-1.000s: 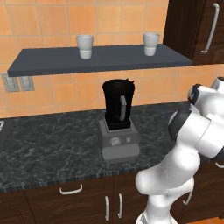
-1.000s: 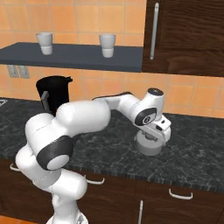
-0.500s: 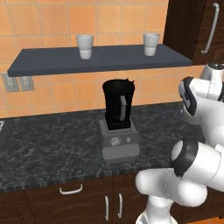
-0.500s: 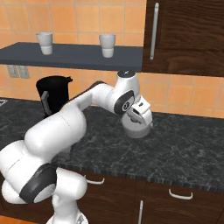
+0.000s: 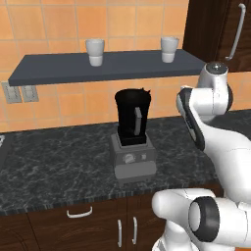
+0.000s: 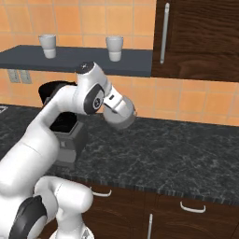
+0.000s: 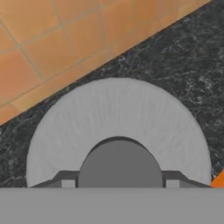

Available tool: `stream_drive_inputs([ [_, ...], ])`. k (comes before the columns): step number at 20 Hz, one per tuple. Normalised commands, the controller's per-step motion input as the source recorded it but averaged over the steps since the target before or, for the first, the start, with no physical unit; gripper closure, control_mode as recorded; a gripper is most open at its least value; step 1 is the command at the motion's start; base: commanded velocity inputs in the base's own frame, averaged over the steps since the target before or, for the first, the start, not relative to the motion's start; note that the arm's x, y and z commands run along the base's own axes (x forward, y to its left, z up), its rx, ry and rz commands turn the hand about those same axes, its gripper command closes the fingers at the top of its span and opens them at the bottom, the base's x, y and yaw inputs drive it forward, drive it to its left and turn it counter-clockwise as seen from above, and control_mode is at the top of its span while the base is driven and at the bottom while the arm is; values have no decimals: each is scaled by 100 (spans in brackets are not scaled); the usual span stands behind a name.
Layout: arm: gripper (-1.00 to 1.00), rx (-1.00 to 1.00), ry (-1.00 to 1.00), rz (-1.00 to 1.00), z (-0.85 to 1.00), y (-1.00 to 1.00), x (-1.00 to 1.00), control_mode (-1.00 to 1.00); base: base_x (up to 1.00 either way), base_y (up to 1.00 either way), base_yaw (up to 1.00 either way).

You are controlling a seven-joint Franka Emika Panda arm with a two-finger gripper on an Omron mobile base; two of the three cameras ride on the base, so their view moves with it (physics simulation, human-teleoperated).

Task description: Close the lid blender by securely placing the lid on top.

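Note:
The blender [image 5: 132, 117] is a tall black jar with a grey handle on a boxy grey base [image 5: 133, 159] with a dial, and its top is uncovered. From the right base view the jar [image 6: 55, 91] is partly hidden behind my arm. The lid [image 6: 119, 119], a round grey cap, hangs in the air above the counter, to the right of the blender and about level with the jar's upper half. My gripper [image 6: 122, 111] is shut on it. In the hand view the lid [image 7: 118, 118] spreads wide, and its darker middle knob sits between my fingertips [image 7: 66, 181].
Two white cups [image 5: 95, 51] [image 5: 169, 49] stand on the dark shelf [image 5: 59, 68] above the blender. The black stone counter [image 6: 177, 154] runs along an orange tiled wall. A dark cabinet with a long handle [image 6: 163, 32] rises at the right.
The lid has come up off the counter in my gripper and travelled left toward the blender. The arm has swung with it.

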Motion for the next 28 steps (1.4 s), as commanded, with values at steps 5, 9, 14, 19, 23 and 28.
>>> stream_drive_inputs([
  [5, 100, -5, -12, 0, 100, 94, 0, -100, 0, 0, 0],
  [9, 100, -8, -10, 1, 100, 80, 0, -100, 0, 0, 0],
  [14, 100, -4, -1, 8, 100, 54, 0, -100, 0, 0, 0],
  [19, 100, 20, 6, 30, 78, 13, 4, -100, 0, 0, 0],
  [23, 100, 25, 11, 27, 17, 0, 16, -100, 0, 0, 0],
  [28, 100, -3, 13, 2, 16, 40, 8, -100, 0, 0, 0],
])
